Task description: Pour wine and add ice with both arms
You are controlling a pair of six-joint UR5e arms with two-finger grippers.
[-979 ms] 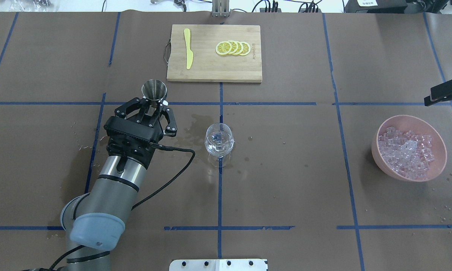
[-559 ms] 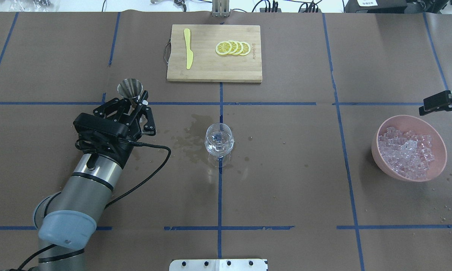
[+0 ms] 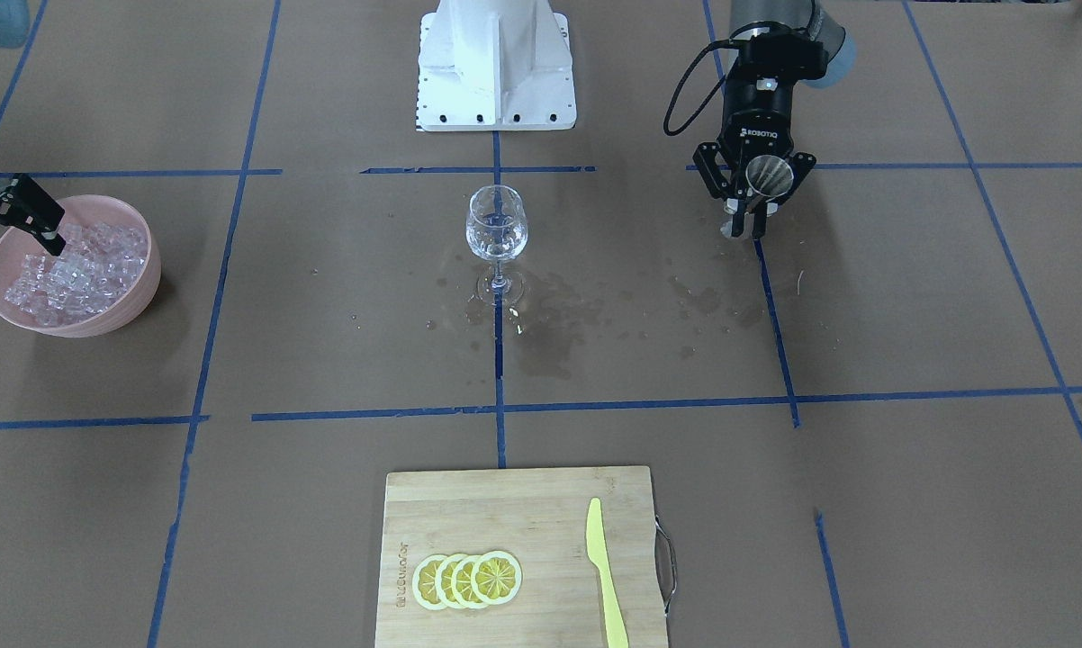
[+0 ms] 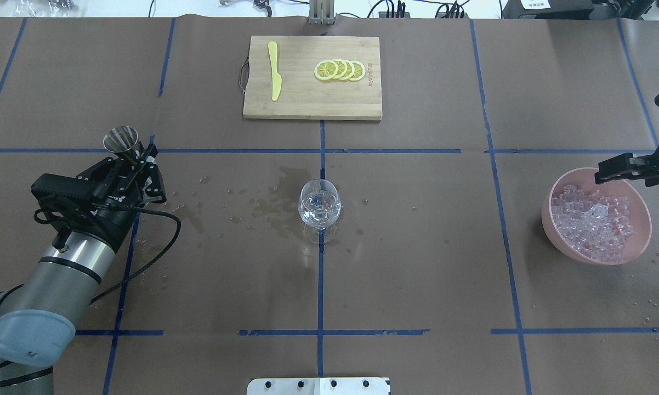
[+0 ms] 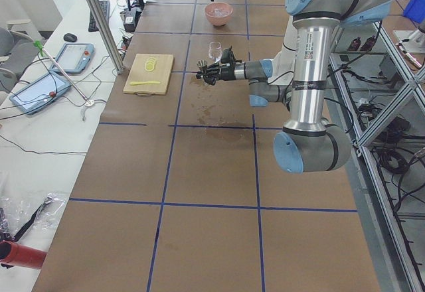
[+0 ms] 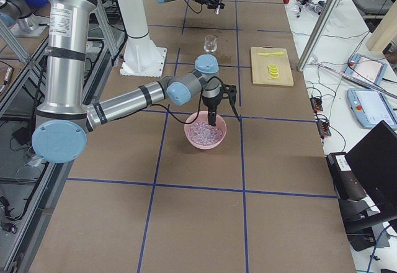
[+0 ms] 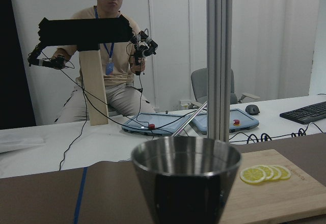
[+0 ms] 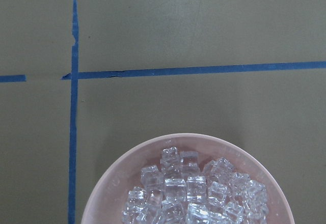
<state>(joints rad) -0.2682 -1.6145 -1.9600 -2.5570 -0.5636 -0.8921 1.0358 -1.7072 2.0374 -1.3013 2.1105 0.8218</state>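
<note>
The clear stemmed glass (image 4: 319, 206) stands at the table's middle with a little colourless wine in it; it also shows in the front view (image 3: 496, 225). My left gripper (image 4: 136, 157) is shut on a steel cone-shaped jigger (image 4: 121, 140), held upright well left of the glass; the jigger's rim shows low in the left wrist view (image 7: 186, 158). A pink bowl (image 4: 546, 219) at the right holds a pile of ice cubes (image 4: 592, 222). My right gripper (image 4: 628, 140) is open above the bowl's far rim, one finger (image 4: 614, 169) over the rim. The ice (image 8: 188, 193) shows below it.
A bamboo cutting board (image 4: 307, 104) with lemon slices (image 4: 340, 70) and a yellow knife (image 4: 274, 71) lies at the far side. Dark wet stains (image 4: 269, 206) mark the brown paper left of the glass. The white base plate (image 4: 318, 385) is at the near edge.
My left arm has swung left with the jigger, away from the glass. My right gripper has come in from the right edge over the bowl's far rim.
</note>
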